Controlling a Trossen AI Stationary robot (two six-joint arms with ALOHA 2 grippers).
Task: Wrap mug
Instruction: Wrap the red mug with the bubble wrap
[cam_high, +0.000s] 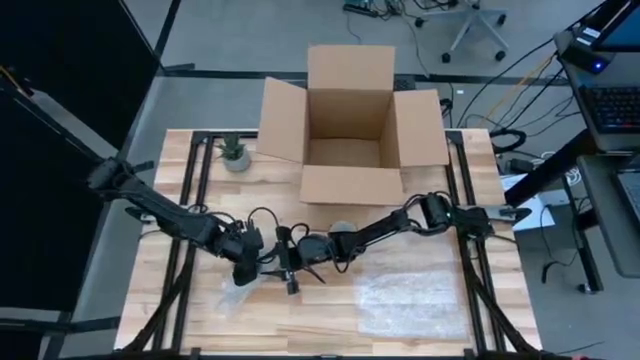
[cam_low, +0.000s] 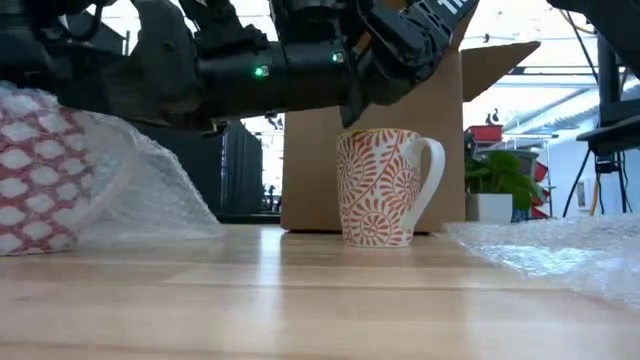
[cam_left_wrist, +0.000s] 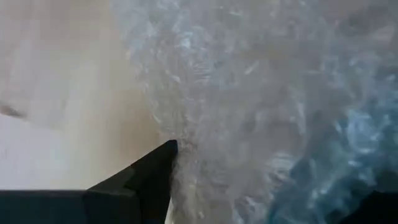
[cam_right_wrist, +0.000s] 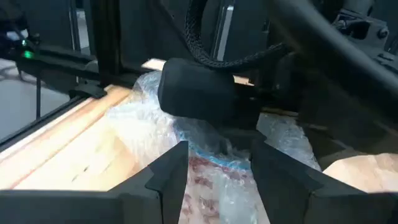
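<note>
— Two mugs, is that right? I count one out in the open.

— Two. The bare mug stands upright on the table, handle out to the side, just in front of the cardboard box, which has its flaps open. The wrapped mug is nearer the front edge. It's swaddled in bubble wrap, and its red pattern shows through.

— Where are the arms?

— Both reach in to the middle of the table and meet over that bundle. The right gripper is low, with a finger on either side of the wrapped mug and the plastic filling the gap between them.

— Squeezing it?

— I can't tell. The fingers are spread around it, but I can't see whether they press in or only straddle it.

— And the left one?

— The left gripper sits just above the bundle, right against the wrap. From its own camera there's little beyond crinkled plastic and one dark fingertip at the edge, so I can't tell whether it's holding anything.

— Anything else on there?

— A loose sheet of bubble wrap lies flat on the right side, well apart from the bundle. A small potted plant sits at the back left, beside the box.
</note>
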